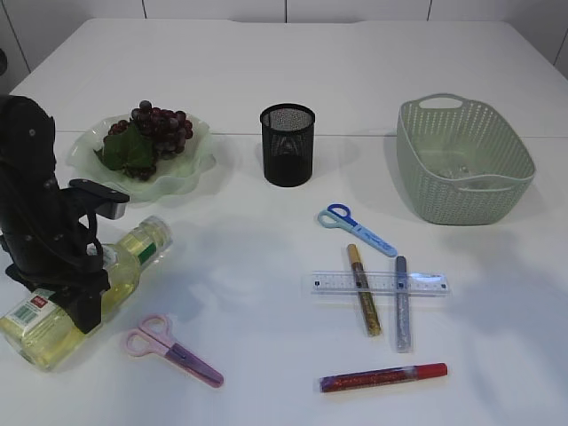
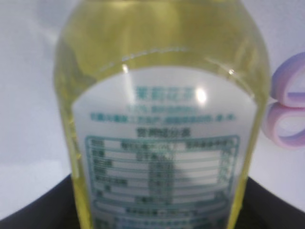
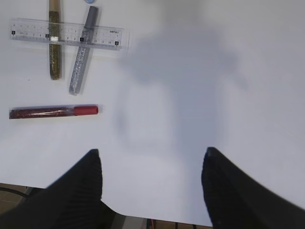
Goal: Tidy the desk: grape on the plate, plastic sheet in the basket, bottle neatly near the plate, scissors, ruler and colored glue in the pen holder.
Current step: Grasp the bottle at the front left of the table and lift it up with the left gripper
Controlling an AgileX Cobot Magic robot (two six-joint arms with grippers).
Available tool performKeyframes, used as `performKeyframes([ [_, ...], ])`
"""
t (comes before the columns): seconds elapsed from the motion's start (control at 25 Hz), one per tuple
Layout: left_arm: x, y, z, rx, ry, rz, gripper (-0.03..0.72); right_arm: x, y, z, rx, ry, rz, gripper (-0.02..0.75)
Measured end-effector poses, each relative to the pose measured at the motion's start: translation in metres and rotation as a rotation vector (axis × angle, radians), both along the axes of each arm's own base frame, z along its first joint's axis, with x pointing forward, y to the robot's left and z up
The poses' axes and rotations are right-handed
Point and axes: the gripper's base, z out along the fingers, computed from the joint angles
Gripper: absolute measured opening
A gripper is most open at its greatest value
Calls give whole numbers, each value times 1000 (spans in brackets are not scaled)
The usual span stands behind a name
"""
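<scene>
Two arms are mine, but only the left one shows in the exterior view, a black bulk that covers the middle of the bottle (image 1: 133, 257). Largest of all is the white table (image 1: 266, 89). On it, at the right, stands the pale green basket (image 1: 524, 169), and I cannot make out whether anything lies inside. At the left, the green plate (image 1: 89, 146) carries the grape (image 1: 161, 124) bunch. The bottle lies on its side near the front left edge, neck toward the plate, base toward me; in my left wrist view its label fills the middle of the frame, blurred and cut off at the bottom, with dark finger shapes at both lower corners flanking it. Whether those fingers press the bottle or only straddle it, I cannot tell. My right gripper (image 3: 152, 167) hangs over bare table at the front edge, jaws spread wide, touching nothing.

The black mesh pen holder (image 1: 287, 145) stands upright between plate and basket. The clear ruler (image 1: 426, 283) lies flat with the gold glue (image 1: 364, 291) and silver glue (image 1: 401, 303) crossing it; the red glue (image 1: 383, 377) lies apart, nearer me. Blue scissors (image 1: 357, 228) lie just behind the ruler. Pink scissors (image 1: 173, 349) lie beside the bottle's base, their handles showing blurred in the left wrist view.
</scene>
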Motion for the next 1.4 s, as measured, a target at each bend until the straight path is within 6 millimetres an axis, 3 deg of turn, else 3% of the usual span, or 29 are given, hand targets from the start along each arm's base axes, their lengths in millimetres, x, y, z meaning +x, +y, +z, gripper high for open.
performKeyframes([
  [0.52,2,-1,0,-15,-21,15,463,0,0,0,0,0,0,512],
  [0.8,0,-4,19,-71,-117,50,462,0,0,0,2,0,0,512],
  [1.0,-23,0,44,-122,-262,70,462,0,0,0,2,0,0,512],
  [1.2,-63,8,63,-166,-385,54,461,0,0,0,2,0,0,512],
  [1.4,-91,10,84,-272,-541,100,461,0,0,0,2,0,0,512],
])
